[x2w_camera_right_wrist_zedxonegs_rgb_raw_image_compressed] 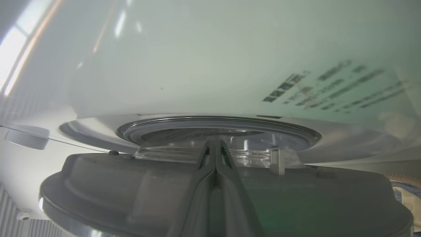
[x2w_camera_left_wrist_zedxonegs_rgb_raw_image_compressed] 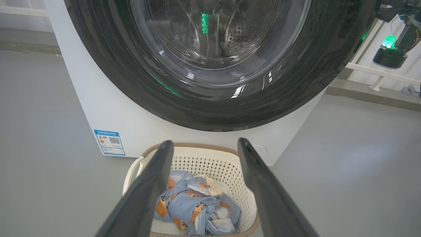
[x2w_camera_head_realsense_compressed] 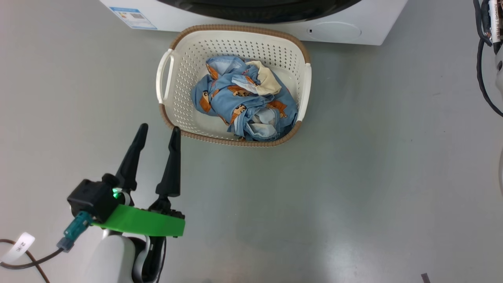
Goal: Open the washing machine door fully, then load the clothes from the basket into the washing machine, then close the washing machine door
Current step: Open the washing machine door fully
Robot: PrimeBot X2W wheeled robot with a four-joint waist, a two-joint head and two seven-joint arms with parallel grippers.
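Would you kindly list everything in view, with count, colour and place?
washing machine: one, white, behind the basket.
washing machine door: one, glossy black, on the machine's front.
sticker: one, blue, low on the machine's front.
basket: one, cream with brown rim, on the floor.
clothes: one bundle, light blue with orange-brown bears, inside the basket.
floor: one, grey, under the basket.
left gripper: one, dark, open, beside the basket.
right gripper: one, dark, shut, near the door.

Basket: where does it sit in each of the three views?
Head view: basket upper centre, holding the clothes.
Left wrist view: bottom centre, between the open left fingers.
Right wrist view: sliver of rim at the lower right edge.
Shared landmark: the white washing machine behind it.
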